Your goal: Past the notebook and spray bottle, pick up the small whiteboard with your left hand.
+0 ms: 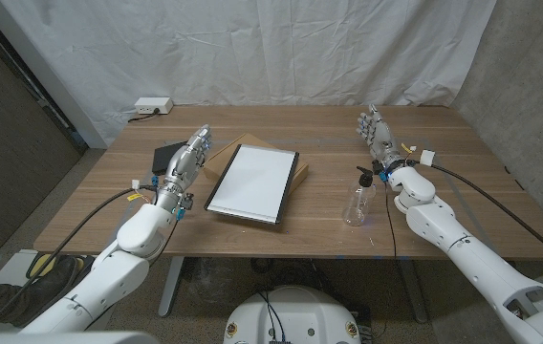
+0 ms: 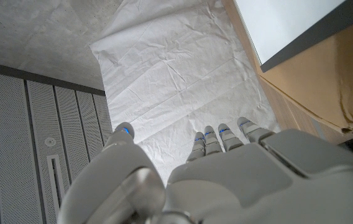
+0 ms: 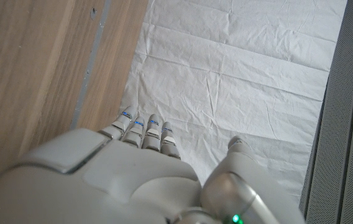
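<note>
Whiteboard grab: get the left hand under that near edge

Whiteboard (image 1: 251,182) sits mid-table, propped on a brown cardboard box. Left hand (image 1: 185,161) is just beside its left edge, fingers straight and apart, holding nothing. Right hand (image 1: 377,134) is well off to the right, also empty with fingers spread, near the spray bottle (image 1: 359,199). A dark notebook (image 1: 166,156) is tucked right behind the left hand.

My take: the board is flat and thin, so a top-down pinch will probably slip. Better to slide fingers over the left edge, thumb under where it overhangs the box, and tilt it up before lifting. Watch the notebook on the way in
</note>
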